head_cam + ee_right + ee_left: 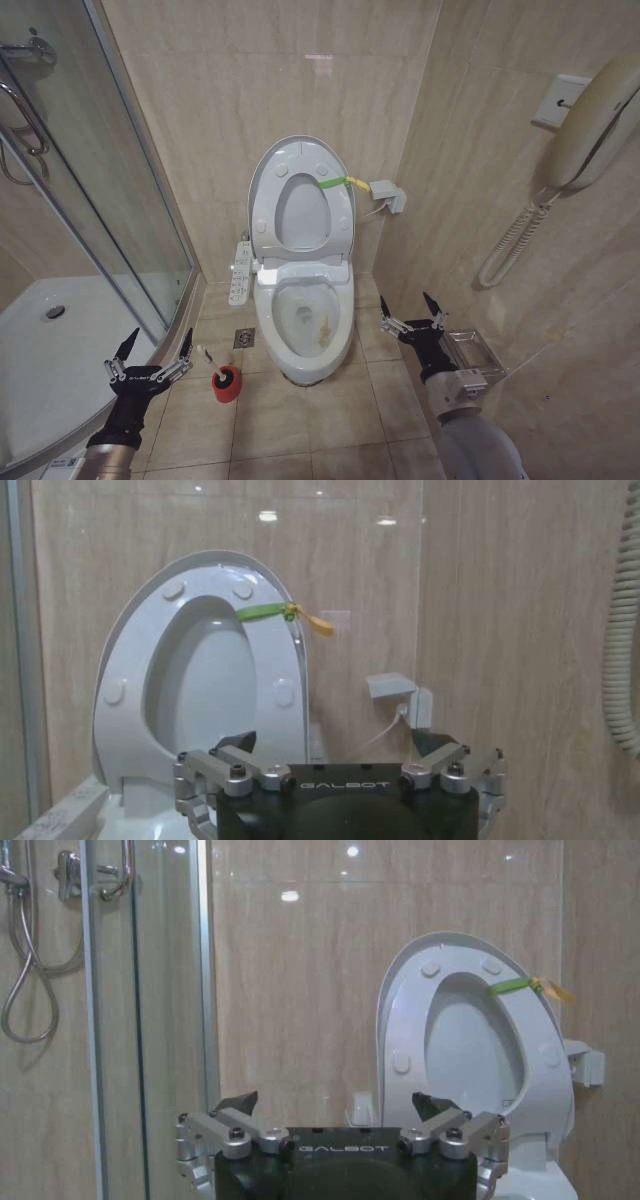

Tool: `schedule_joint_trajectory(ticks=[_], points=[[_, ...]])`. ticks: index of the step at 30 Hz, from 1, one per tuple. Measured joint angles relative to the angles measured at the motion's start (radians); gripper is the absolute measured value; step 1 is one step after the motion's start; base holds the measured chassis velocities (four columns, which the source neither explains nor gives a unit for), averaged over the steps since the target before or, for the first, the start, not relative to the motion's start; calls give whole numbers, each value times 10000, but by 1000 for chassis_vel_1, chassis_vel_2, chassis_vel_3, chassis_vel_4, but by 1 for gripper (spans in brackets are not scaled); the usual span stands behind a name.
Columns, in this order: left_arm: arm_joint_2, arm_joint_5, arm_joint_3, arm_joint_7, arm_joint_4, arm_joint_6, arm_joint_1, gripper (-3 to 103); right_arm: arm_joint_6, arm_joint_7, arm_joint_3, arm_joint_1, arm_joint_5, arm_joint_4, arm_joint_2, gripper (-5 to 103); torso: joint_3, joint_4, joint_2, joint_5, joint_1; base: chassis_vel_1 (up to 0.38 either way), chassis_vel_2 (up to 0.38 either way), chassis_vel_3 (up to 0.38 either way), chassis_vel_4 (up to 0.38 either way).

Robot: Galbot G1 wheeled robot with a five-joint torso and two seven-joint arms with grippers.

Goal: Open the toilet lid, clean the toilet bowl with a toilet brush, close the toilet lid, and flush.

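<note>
With the glossy white oval toilet lid [301, 193] already upright against the wall, the next job is the brush; the left gripper [150, 352] hangs wide open and empty. The thin white-handled toilet brush [209, 359] in its red cup [227, 384] sits at 3 o'clock from it, by the stained white ceramic toilet bowl [306, 320]; grip the handle high, lift straight; the right gripper [411, 317] is also spread, empty, at the bowl's 3 o'clock.

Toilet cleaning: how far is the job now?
Done: the toilet lid stands raised against the wall. In hand: nothing; the left pincer hangs open near the toilet brush, which sits in its red holder on the floor, and the right pincer is open too. Left: the stained toilet bowl, closing, flushing.
</note>
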Motion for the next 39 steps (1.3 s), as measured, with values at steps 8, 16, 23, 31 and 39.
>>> schedule_joint_trajectory(ticks=[8, 16, 23, 31, 39], points=[[0, 0, 0, 0, 0, 0, 0, 100, 123, -40, 16, -193, 26, 196, 77, 100, 0, 0, 0, 0, 1, 0, 0, 0, 0], [0, 0, 0, 0, 0, 0, 0, 100, 139, -37, 79, -321, 17, 349, 93, 100, 0, 0, 0, 0, 0, 0, 0, 0, 0], [0, 0, 0, 0, 0, 0, 0, 100, 101, -35, 89, -332, 6, 358, 101, 100, 0, 0, 0, 1, 0, 0, 0, 0, 0], [0, 0, 0, 0, 0, 0, -1, 100, 95, -31, 91, -331, 1, 359, 101, 100, 0, 0, 0, 0, 0, 0, 0, 0, 0], [0, 0, 0, 0, 0, 0, 0, 100, 88, -27, 91, -328, -1, 358, 101, 100, 0, 0, 0, 1, 0, 0, 0, 0, 0]])
